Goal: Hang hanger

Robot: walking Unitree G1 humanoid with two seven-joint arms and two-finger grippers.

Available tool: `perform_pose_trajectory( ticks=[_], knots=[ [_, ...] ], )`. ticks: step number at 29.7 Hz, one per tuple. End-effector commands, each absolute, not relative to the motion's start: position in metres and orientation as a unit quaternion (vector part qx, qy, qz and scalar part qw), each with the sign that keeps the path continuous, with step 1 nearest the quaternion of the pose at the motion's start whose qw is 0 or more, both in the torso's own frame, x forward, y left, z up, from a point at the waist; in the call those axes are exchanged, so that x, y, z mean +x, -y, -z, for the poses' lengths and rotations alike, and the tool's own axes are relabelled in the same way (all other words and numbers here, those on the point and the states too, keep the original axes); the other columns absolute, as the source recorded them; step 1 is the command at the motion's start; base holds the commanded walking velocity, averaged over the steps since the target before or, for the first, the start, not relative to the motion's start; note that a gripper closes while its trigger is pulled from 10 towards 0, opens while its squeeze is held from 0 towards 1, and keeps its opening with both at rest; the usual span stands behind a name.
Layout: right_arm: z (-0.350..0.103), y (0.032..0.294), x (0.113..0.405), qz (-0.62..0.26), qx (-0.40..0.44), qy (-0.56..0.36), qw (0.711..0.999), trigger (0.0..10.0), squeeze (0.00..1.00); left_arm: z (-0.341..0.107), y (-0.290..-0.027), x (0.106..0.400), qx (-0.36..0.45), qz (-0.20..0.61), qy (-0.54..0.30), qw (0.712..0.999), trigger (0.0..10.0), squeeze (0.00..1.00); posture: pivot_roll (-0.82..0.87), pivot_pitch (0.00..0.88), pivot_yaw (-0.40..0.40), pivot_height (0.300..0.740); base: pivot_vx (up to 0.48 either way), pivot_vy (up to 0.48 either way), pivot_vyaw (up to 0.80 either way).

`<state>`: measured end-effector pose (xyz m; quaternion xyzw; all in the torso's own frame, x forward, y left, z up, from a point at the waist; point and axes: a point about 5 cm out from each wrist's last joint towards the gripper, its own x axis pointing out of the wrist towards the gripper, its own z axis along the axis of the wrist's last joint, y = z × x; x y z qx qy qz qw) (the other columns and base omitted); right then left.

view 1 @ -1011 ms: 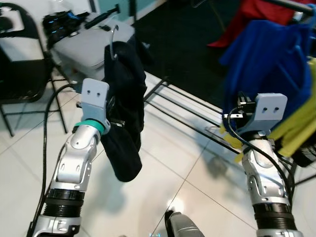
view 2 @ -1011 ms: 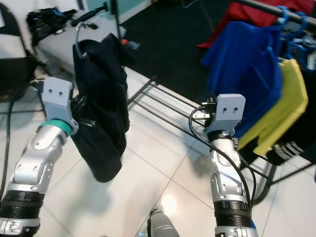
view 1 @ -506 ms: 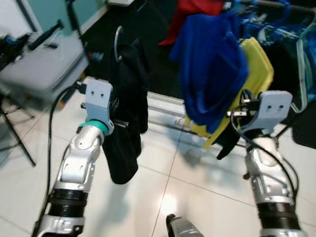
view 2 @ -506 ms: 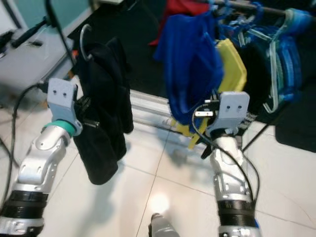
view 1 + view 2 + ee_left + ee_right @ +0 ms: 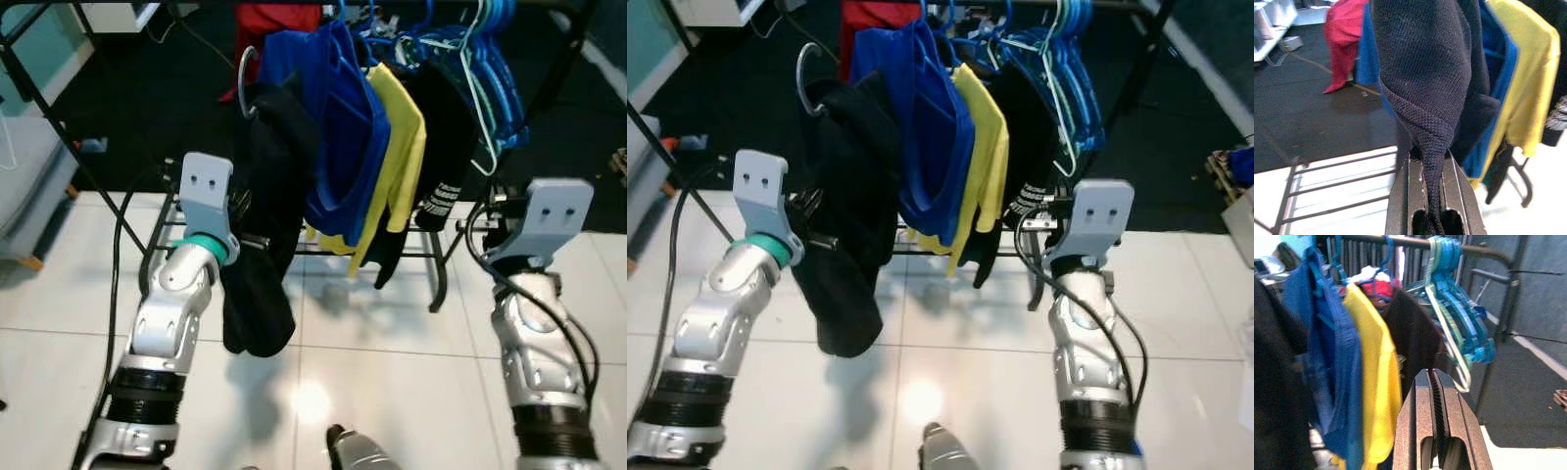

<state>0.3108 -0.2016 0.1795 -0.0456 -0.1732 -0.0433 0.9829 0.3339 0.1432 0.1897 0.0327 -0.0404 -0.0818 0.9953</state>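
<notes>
Clothes rack [image 5: 439, 257] stands across the white tile floor [image 5: 392, 382] at the edge of a dark carpet [image 5: 137, 127]. On its rail hang a blue garment [image 5: 338, 127], a yellow shirt [image 5: 397, 162], a black garment [image 5: 446, 127] and a bunch of empty blue hangers [image 5: 1459, 318], with a red garment [image 5: 1342, 44] behind. Black garment on hanger [image 5: 265, 215], metal hook [image 5: 241, 80] up, is held raised just beside the blue garment, hook not on the rail. Left hand [image 5: 1432, 186] grips it, black fingers clamped on a bunched fold of the cloth. Right hand [image 5: 1436, 416] is raised facing the rack, fingers pressed together, holding nothing.
</notes>
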Motion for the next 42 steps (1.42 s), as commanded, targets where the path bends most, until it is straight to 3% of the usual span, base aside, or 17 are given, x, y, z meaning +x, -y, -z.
perform_pose_trajectory(
  ticks=[1,35,42],
  knots=[
    [-0.177,0.202,0.309,0.043,-0.044,0.170,0.984,10.0,0.00,-0.195,-0.148,0.334,0.043,0.064,0.067,0.995,10.0,0.00,-0.11,0.088,0.091,0.740,0.300,0.000,0.00],
    [-0.182,0.186,0.307,-0.010,-0.049,0.187,0.981,10.0,0.00,-0.200,-0.161,0.339,0.050,0.010,0.083,0.995,10.0,0.00,-0.11,0.080,0.094,0.740,0.469,0.000,0.07],
    [-0.181,0.184,0.305,-0.014,-0.046,0.188,0.981,10.0,0.00,-0.203,-0.163,0.343,0.052,0.014,0.085,0.995,10.0,0.00,-0.11,0.084,0.100,0.740,0.000,0.000,0.00]
  ],
)
